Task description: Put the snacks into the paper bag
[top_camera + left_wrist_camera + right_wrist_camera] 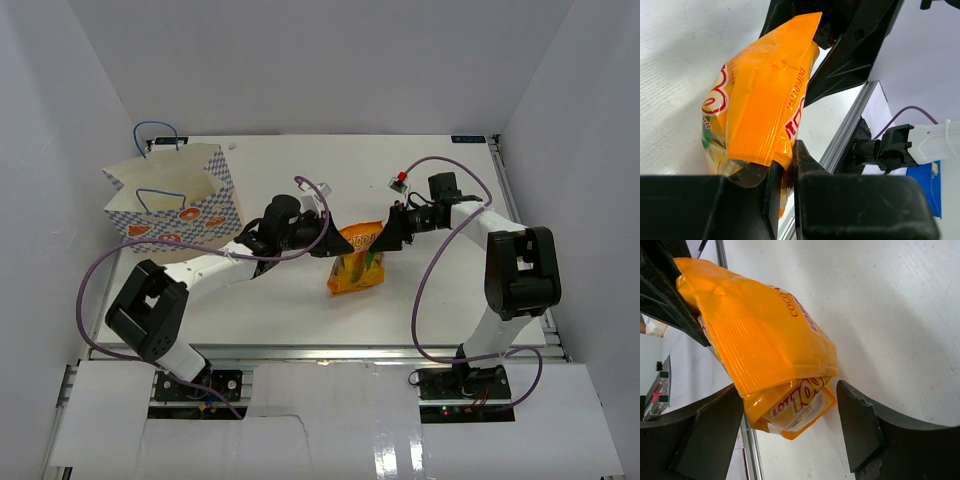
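An orange snack pouch [358, 262] hangs above the middle of the table between my two grippers. My left gripper [340, 245] is shut on one end of it; in the left wrist view the pouch [760, 100] is pinched between the left gripper's [787, 160] black jaws. My right gripper [378, 238] is at the pouch's other end. In the right wrist view the right gripper [790, 425] stands open, its fingers on either side of the pouch [760, 340] with gaps showing. The paper bag [175, 195] stands open at the far left, blue cord handles up.
The white table [300, 310] is walled in by white panels on three sides. A metal rail [320, 350] runs along its near edge. Purple cables [430, 300] loop off both arms. The left arm's body [200, 265] lies just in front of the bag.
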Available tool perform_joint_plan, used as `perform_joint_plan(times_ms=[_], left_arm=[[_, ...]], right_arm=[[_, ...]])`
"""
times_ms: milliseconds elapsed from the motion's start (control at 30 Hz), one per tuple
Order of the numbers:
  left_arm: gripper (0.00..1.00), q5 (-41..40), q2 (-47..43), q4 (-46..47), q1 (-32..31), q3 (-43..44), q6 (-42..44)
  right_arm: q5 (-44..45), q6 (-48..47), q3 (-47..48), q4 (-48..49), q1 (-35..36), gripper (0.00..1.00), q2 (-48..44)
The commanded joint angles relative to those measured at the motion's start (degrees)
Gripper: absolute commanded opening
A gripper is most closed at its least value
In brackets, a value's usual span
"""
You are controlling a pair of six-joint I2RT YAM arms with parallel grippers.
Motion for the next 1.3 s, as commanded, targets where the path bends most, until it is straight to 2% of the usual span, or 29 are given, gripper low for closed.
perform_joint_plan(times_ms=[0,233,400,533,833,933,1100,1267], left_arm=[[0.0,0.8,-6.1,2.0,-0.5,0.1,3.1],[0.0,-2.9,-9.8,-4.0,-0.5,0.1,7.3],[0.0,-6.1,-12.4,-10.3,-0.4,1.7,11.2],[0.0,-8.4,-15.0,-14.2,-0.5,3.7,12.7],[0.0,-20.5,-21.9,-28.3,1.1,18.7,17.8],[0.0,-24.0,-23.1,-30.9,2.4,22.9,17.8],[0.0,-34.6,-24.9,-34.1,3.9,30.6,19.3],[0.0,-40.2,-24.9,-38.7,6.7,39.8,26.5]], right_arm=[[0.1,-3.3,2.6,-0.4,0.3,0.78,-2.2],[-1.4,-13.4,8.5,-8.3,-0.2,0.8,-3.4],[-5.0,-23.9,13.8,-17.8,-1.1,0.81,-6.5],[-6.5,-28.1,15.7,-21.4,-1.8,0.8,-9.4],[-6.9,-29.5,11.2,-21.5,-3.6,0.8,-12.0],[-7.0,-29.5,10.1,-21.4,-3.9,0.8,-12.1],[-7.7,-29.4,9.7,-21.4,-4.0,0.8,-12.0],[-7.9,-29.2,9.5,-21.4,-4.0,0.8,-11.5]])
